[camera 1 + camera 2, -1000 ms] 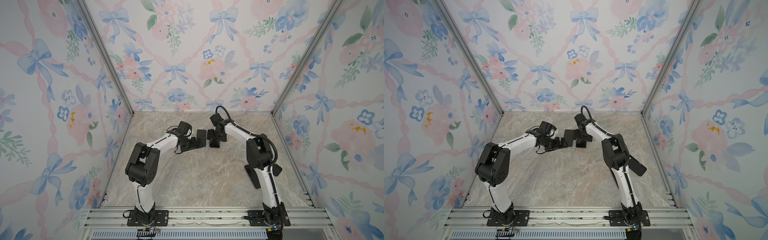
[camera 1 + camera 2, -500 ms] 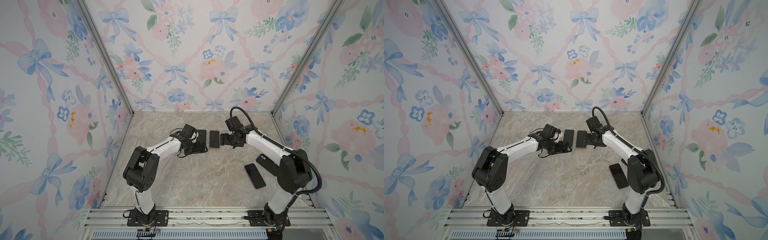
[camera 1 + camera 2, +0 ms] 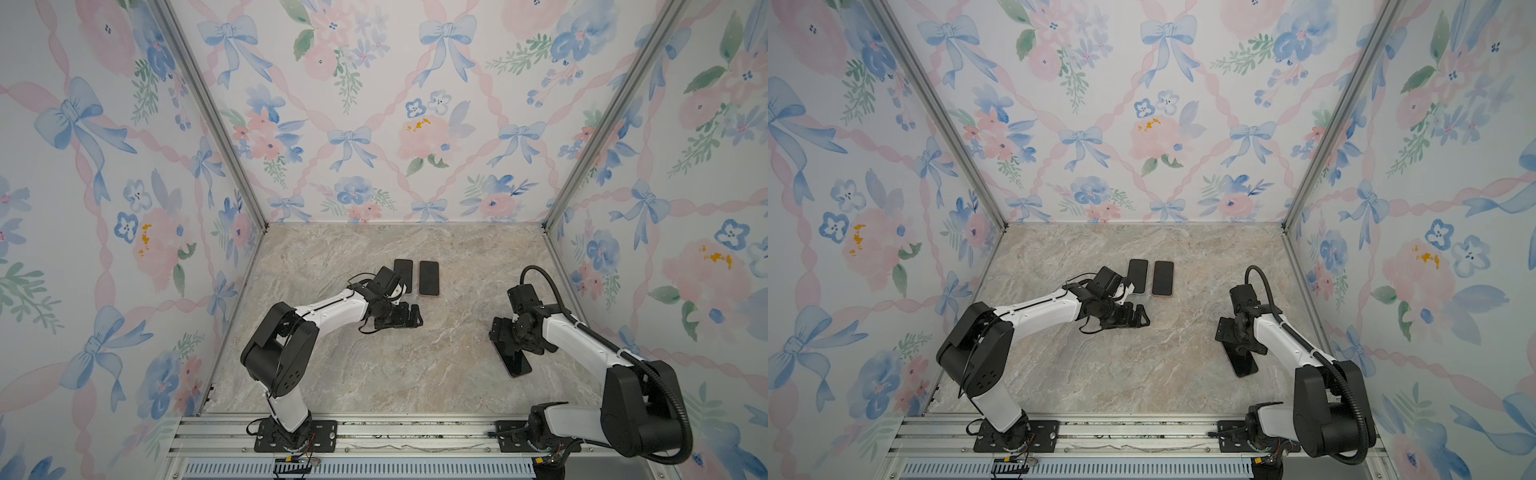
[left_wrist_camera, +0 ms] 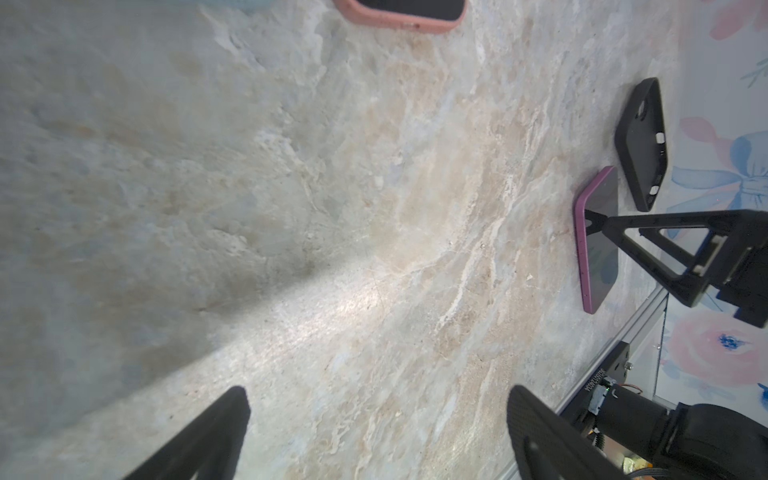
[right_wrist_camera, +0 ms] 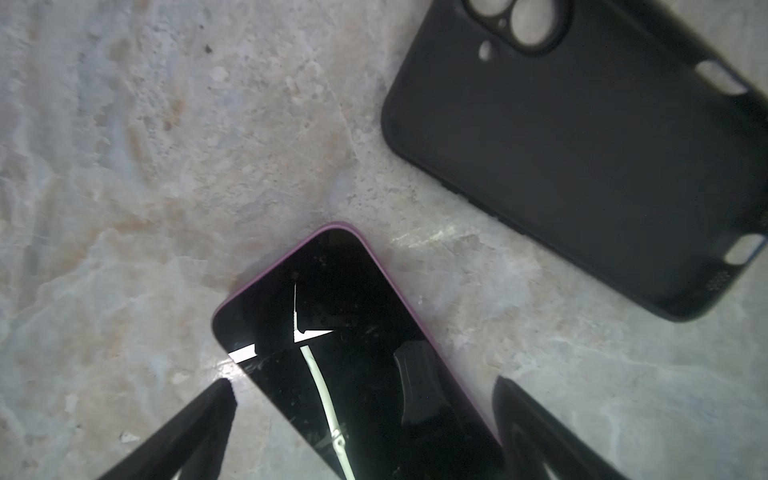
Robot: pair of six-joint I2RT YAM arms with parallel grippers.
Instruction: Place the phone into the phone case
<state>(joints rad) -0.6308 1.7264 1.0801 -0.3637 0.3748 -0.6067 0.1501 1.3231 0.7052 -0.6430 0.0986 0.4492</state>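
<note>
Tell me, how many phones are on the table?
3: a pink-edged phone and a dark phone side by side at the back; a purple-edged phone below the right gripper, beside an empty black case.

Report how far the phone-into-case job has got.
Done: the pink-cased phone at the back looks finished. In hand: nothing; the right gripper hangs open over the purple-edged phone, the left gripper open too. Left: that phone lies beside the empty black case, not in it.
</note>
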